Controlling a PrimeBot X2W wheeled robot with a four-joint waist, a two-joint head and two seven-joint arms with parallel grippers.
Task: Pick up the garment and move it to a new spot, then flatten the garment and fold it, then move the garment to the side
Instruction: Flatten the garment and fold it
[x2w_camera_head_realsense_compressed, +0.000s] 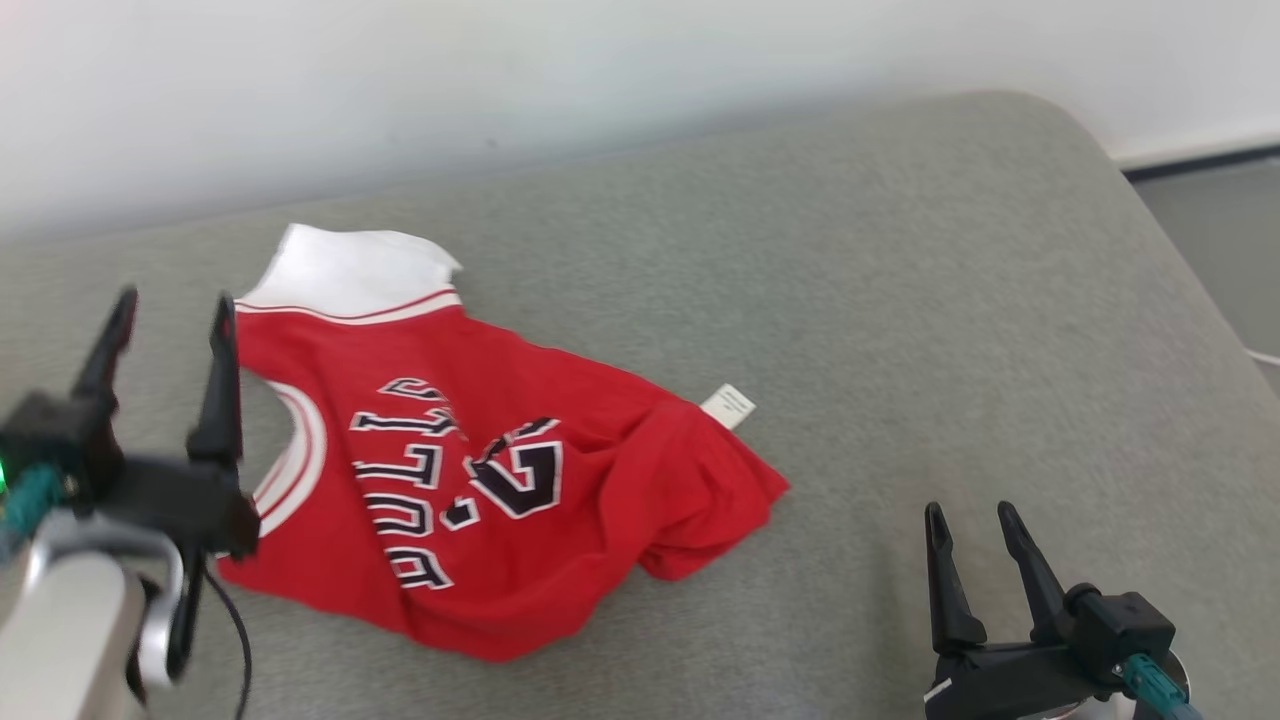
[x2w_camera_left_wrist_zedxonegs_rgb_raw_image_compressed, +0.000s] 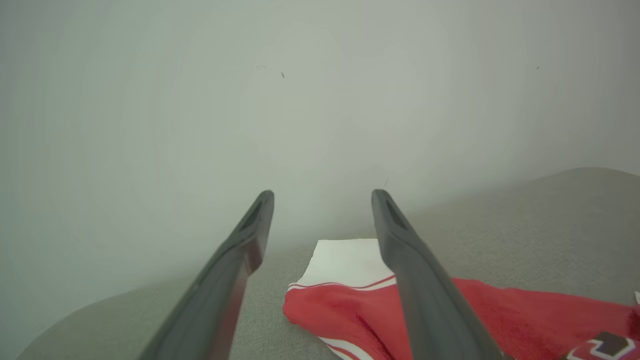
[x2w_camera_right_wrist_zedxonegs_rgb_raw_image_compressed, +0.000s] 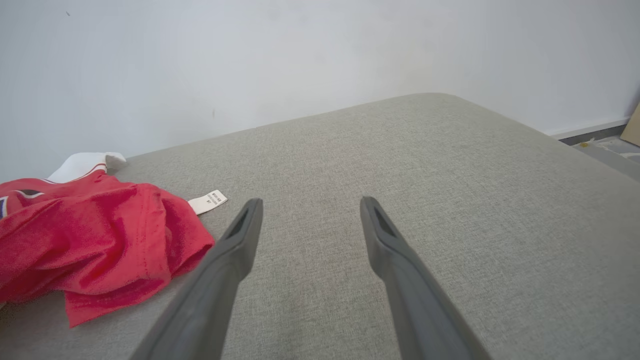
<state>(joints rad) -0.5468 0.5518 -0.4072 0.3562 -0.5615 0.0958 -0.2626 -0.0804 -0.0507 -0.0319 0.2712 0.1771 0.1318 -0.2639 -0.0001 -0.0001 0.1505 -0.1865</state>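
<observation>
Rumpled red basketball jersey with white trim (x2w_camera_head_realsense_compressed: 600, 420) lies loose on the grey fabric pad (x2w_camera_head_realsense_compressed: 900, 300), left tool (x2w_camera_head_realsense_compressed: 176, 298) just beside it, right tool (x2w_camera_head_realsense_compressed: 970, 510) well clear, both gaping and empty, probably ready to flatten it.

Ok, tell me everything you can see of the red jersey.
The red jersey lies rumpled on the grey upholstered surface, lettering up. Thin soft-looking fabric; black, white-edged letters and number; white-and-red armhole trim; a white panel at the far end; a small white label sticking out on the right. Its right part is bunched in folds. The open left end effector hangs over its left edge, gripping nothing.
</observation>
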